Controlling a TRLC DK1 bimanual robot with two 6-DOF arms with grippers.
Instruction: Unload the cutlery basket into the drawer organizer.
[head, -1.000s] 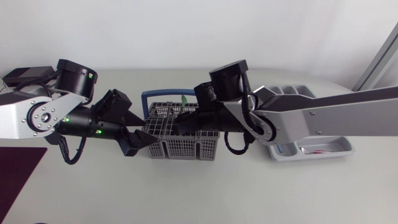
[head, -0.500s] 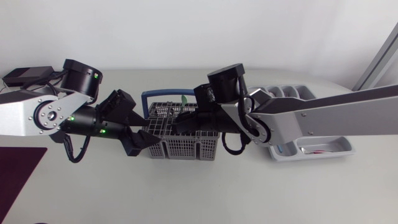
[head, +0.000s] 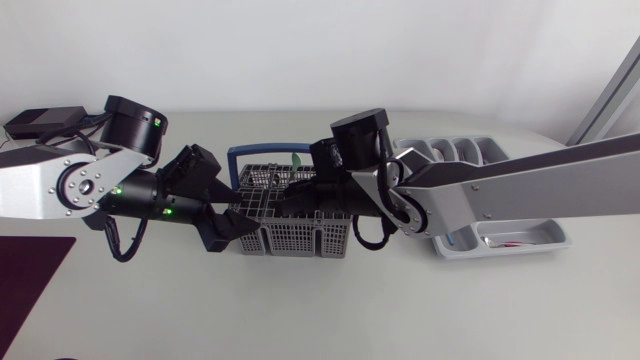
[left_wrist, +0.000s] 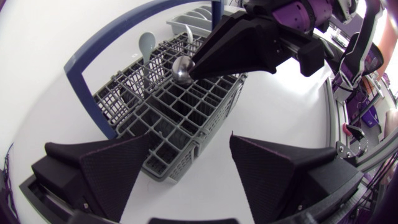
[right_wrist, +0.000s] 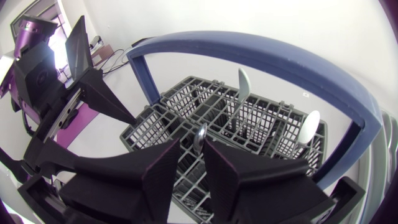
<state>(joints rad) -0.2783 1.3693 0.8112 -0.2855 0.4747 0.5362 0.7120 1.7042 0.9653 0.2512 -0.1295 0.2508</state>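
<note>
While the left gripper (head: 236, 212) hangs with fingers spread wide at the left end of the cutlery basket (head: 296, 238), the right gripper (right_wrist: 191, 146) closes in on a metal utensil (right_wrist: 200, 134) standing inside it — the drawer organizer (head: 530, 243) lies beside, rightward.

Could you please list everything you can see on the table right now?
basket: one, grey with blue handle, mid-table
spoons: two, pale green and white, upright in the basket
metal spoon: one, silver, over the basket
organizer: one, grey, beside the basket on the right arm's side
mat: one, dark maroon, near the left arm
left gripper: one, black, jaws open at the basket's end
right gripper: one, black, jaws partly open around the metal spoon
</note>
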